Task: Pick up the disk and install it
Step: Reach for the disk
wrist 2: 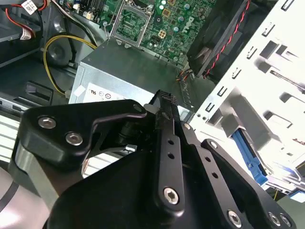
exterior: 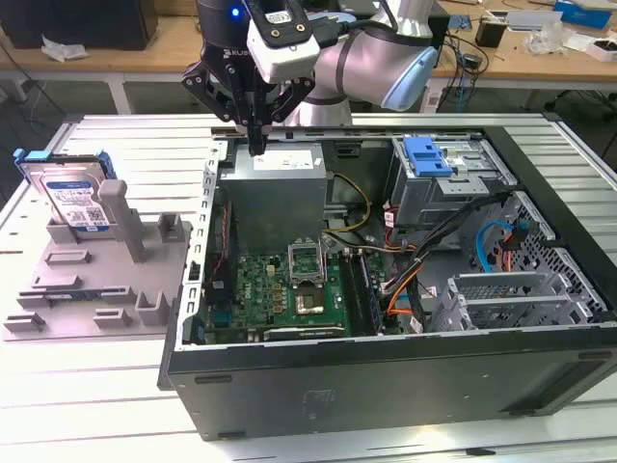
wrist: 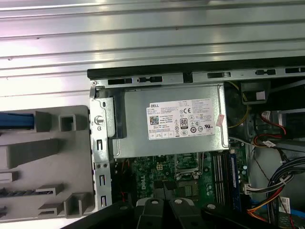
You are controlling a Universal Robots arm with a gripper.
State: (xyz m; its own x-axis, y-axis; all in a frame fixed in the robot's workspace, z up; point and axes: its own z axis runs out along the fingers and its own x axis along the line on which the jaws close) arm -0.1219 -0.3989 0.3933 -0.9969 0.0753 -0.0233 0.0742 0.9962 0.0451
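Observation:
The disk [exterior: 72,198], a silver drive with a white-and-blue label in a blue carrier, leans in a slot at the far end of the grey fixture [exterior: 87,289], at the exterior view's left. Its blue edge [wrist: 16,120] shows in the first wrist view. My gripper [exterior: 256,145] hangs over the open computer case [exterior: 386,386], just above the grey power supply [exterior: 275,178], well to the right of the disk. Its fingers [wrist 2: 164,102] are pressed together with nothing between them.
Inside the case lie the green motherboard [exterior: 289,289], cables and a drive cage [exterior: 453,183] with a lone blue bracket [exterior: 427,154] on top. The case and fixture stand on a ribbed aluminium table [exterior: 87,405]. A cluttered wooden bench [exterior: 521,48] runs behind.

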